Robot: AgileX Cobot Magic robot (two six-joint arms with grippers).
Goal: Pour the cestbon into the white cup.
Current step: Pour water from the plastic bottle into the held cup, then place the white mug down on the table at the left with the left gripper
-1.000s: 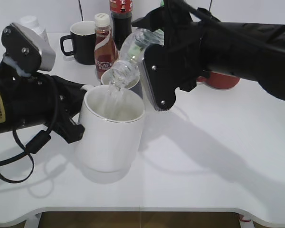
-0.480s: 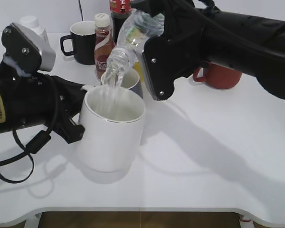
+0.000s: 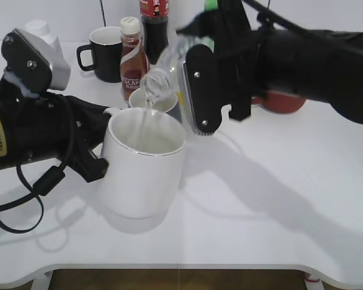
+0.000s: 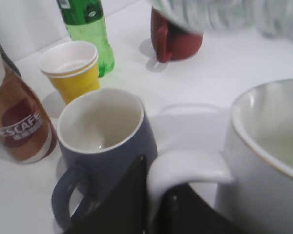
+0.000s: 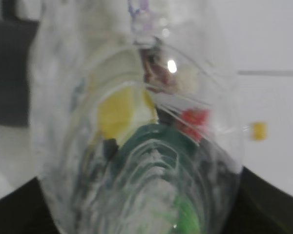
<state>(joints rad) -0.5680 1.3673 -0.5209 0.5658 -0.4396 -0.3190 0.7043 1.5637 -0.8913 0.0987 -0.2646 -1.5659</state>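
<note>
We see the cestbon (image 3: pixel 163 75) drop back from its raised pose half a second ago, its mouth again close above the white cup (image 3: pixel 143 163). The broad splash narrows to a thin stream. The right gripper (image 3: pixel 199 90) comes lower, once more covering most of the red mug (image 3: pixel 284 103).

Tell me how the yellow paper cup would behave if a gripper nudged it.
The yellow paper cup looks thin-walled and nearly empty, so probably light and apt to slide or tip. It would likely crush under a firm squeeze.
</note>
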